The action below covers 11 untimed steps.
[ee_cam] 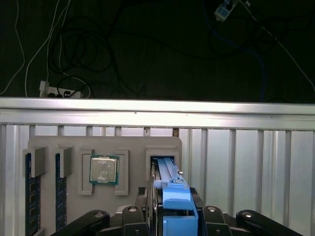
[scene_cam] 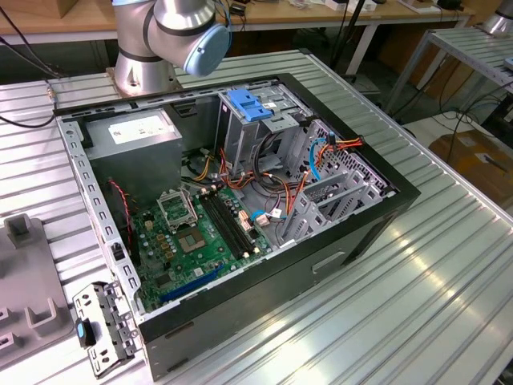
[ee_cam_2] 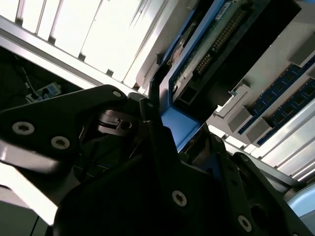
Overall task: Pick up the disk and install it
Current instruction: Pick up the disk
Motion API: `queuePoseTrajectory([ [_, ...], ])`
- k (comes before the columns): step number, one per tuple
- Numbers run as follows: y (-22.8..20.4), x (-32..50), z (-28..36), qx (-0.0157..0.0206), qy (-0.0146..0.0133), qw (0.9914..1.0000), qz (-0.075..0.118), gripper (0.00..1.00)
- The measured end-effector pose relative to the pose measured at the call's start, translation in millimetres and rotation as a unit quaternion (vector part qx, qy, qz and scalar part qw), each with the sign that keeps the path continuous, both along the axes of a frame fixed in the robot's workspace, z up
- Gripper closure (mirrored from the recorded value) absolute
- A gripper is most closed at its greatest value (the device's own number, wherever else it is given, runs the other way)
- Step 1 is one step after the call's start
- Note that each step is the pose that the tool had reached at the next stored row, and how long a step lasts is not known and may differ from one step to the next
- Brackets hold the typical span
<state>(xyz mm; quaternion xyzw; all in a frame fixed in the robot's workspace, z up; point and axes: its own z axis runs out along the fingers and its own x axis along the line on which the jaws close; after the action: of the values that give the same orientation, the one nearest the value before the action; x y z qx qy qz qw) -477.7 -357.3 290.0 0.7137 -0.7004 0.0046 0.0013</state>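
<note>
**Claw [ee_cam: 173, 199] closed on the disk [ee_cam: 169, 179] in the grey tray [ee_cam: 133, 147]**

Fingers [ee_cam_2: 153, 123] press both flat sides of the disk, which stands on edge in a tray slot on the ribbed surface [ee_cam: 246, 162], blue rail toward the camera. Its label is hidden. In the exterior view the arm [scene_cam: 180, 28] is cut off above its base.

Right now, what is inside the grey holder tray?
Two memory sticks, a processor chip and the disk, standing on edge in its slot. The hand covers part of the disk and of the tray.
</note>
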Motion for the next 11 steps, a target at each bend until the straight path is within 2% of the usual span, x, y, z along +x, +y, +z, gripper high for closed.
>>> queuePoseTrajectory([
  [1, 0.0, 0.0, 0.0, 0.0000, 0.0001, 1.00000, 0.000, 0.56],
  [2, 0.0, 0.0, 0.0, 0.0000, 0.0000, 1.00000, 0.000, 0.63],
  [11, 0.0, 0.0, -0.4, 0.0000, 0.0000, 1.00000, 0.000, 0.63],
])
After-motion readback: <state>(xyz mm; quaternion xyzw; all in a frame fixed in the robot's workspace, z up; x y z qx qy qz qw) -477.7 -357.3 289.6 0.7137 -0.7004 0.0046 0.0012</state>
